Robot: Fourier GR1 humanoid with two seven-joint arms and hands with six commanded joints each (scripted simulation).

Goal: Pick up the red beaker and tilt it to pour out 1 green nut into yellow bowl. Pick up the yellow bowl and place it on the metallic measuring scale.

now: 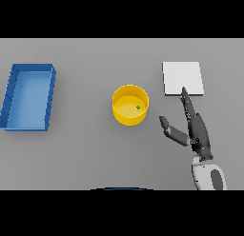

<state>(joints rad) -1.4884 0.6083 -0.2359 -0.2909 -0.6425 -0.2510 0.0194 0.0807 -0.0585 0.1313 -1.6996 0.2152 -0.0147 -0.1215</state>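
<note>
Bowl not yet lifted – the risk is a tipped bowl and a lost nut.

The blue tray [28,97] lies well left, out of play; the pale square measuring scale [183,78] sits to the right, under the tips of the right hand [198,130], whose fingers are straight and held together, only the thumb set apart, holding nothing. A grasp on one wall could tilt the yellow bowl [130,104] – round, open, upright mid-table – and spill the green nut [138,107] lying inside near its right wall. No red beaker shows.
</note>
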